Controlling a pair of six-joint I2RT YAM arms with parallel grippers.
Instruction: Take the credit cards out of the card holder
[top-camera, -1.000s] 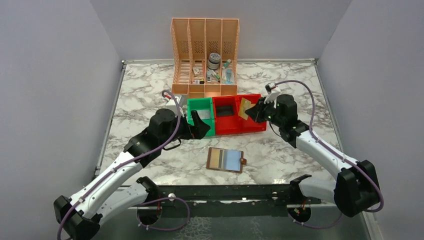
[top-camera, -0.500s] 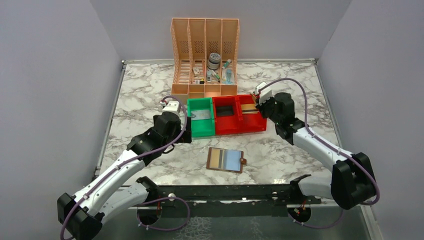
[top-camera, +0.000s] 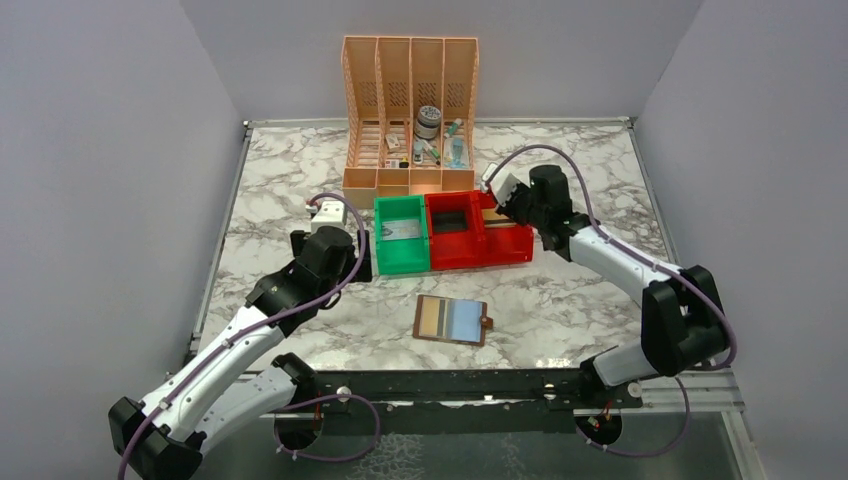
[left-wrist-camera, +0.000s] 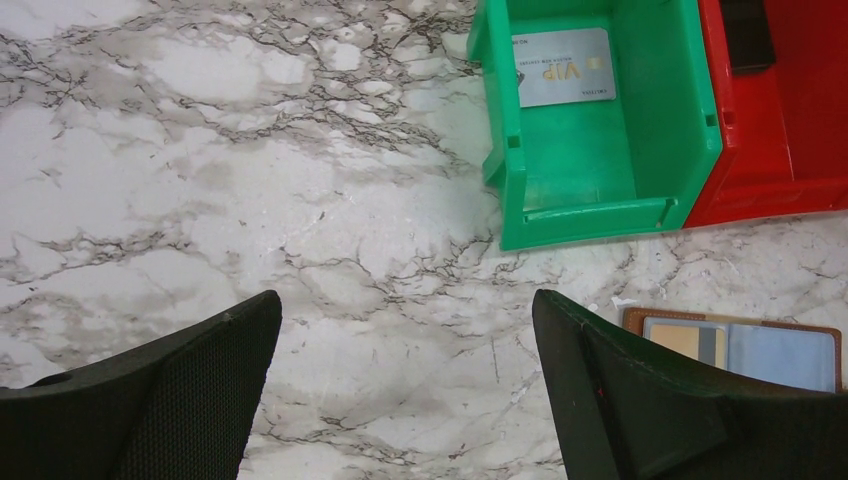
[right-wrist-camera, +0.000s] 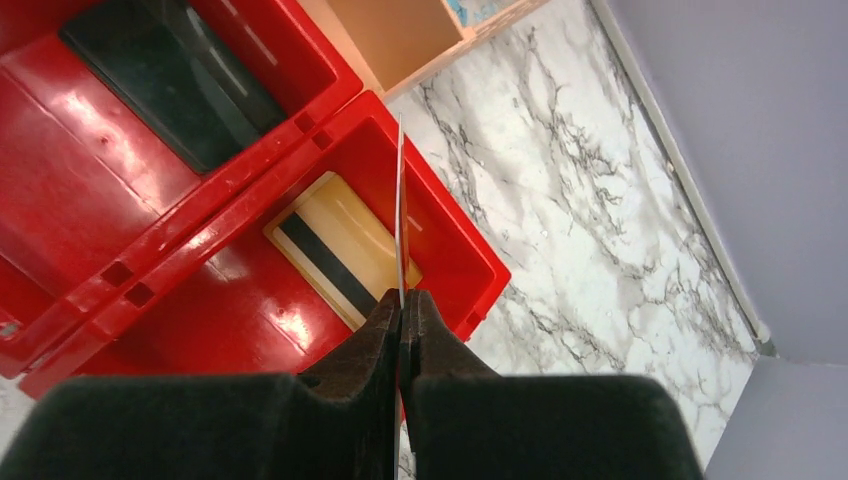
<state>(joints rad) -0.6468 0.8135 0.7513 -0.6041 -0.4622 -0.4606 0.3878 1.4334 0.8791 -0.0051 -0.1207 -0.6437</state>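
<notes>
The brown card holder (top-camera: 452, 320) lies open on the marble near the front, with a tan card and a pale blue card in its slots; its corner shows in the left wrist view (left-wrist-camera: 735, 338). My right gripper (right-wrist-camera: 403, 297) is shut on a thin card (right-wrist-camera: 400, 200) seen edge-on, held above the red bin's right compartment, where a tan card with a black stripe (right-wrist-camera: 335, 250) lies flat. My left gripper (left-wrist-camera: 405, 300) is open and empty over bare marble, left of the holder. A grey card (left-wrist-camera: 562, 67) lies in the green bin (left-wrist-camera: 600, 215).
The green bin (top-camera: 400, 262) and red bin (top-camera: 478, 255) stand side by side mid-table. The red bin's left compartment holds a black object (top-camera: 452, 220). A peach file organiser (top-camera: 410, 100) with small items stands behind them. Grey walls close in both sides.
My right gripper has moved back with its card, over the red bin's right compartment. My left arm has drawn back to the left, away from the green bin.
</notes>
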